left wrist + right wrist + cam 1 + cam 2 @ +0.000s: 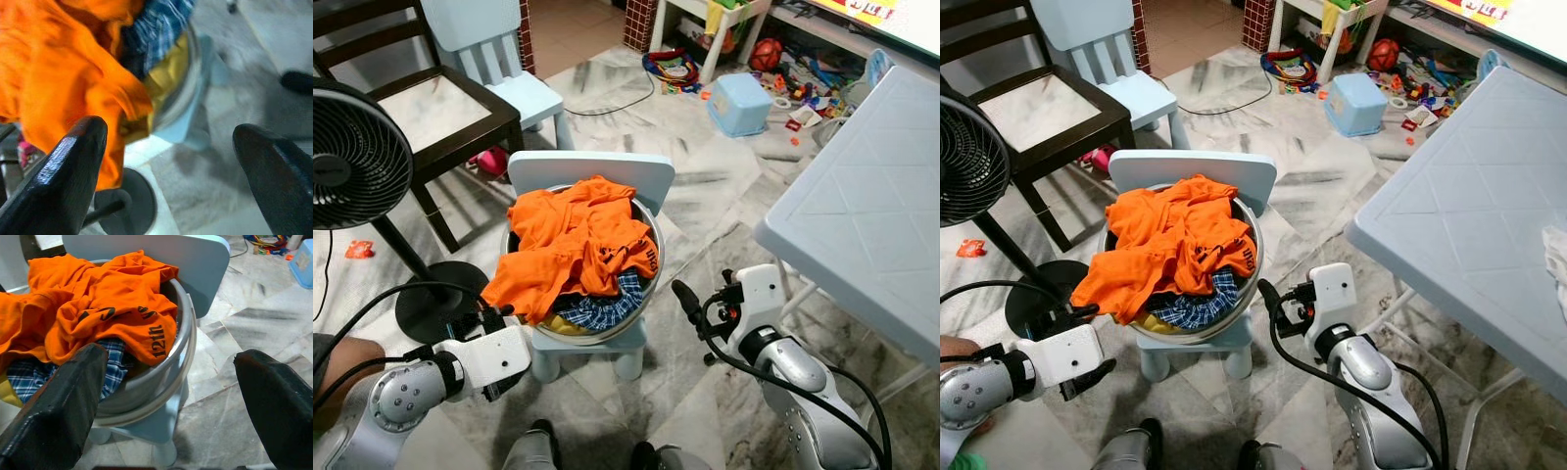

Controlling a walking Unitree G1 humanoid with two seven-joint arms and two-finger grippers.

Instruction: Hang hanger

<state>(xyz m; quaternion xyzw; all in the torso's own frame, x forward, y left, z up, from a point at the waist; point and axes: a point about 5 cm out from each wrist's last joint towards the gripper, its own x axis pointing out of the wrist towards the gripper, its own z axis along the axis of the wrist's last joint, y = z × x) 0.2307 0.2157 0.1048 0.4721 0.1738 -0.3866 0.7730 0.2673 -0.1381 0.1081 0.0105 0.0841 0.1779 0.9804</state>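
Two hands flank a metal basin (pixel 651 257) heaped with laundry, which rests on the seat of a small pale-blue child's chair (pixel 592 172), a perch that lifts the clothes off the marble floor (pixel 705 166) and within the arms' reach. On top lies an orange shirt (pixel 570 240), spilling over the rim on the robot's left, with a blue checked garment (pixel 607 302) and something yellow (pixel 168 73) under it. The left hand (pixel 494 318) sits low beside the hanging orange cloth, near it but apparently not touching; its wrist view shows the two black fingers (pixel 68 166) spread wide with nothing between them. The right hand (pixel 690 304) waits just off the basin's other side, and its wrist view also shows the fingers (pixel 63 396) parted and empty, aimed at the rim and the shirt's printed hem. No hanger can be made out in these pictures, so where the task's thing lies I cannot tell; it may be buried in the pile or out of frame. My guess is that the arms are poised either to lift a garment or to search the heap. A standing fan (pixel 352 157), a dark wooden chair (pixel 431 108), a second blue chair (pixel 489 49) and a pale plastic tabletop (pixel 871 215) crowd round, and toys (pixel 783 78) litter the floor beyond.
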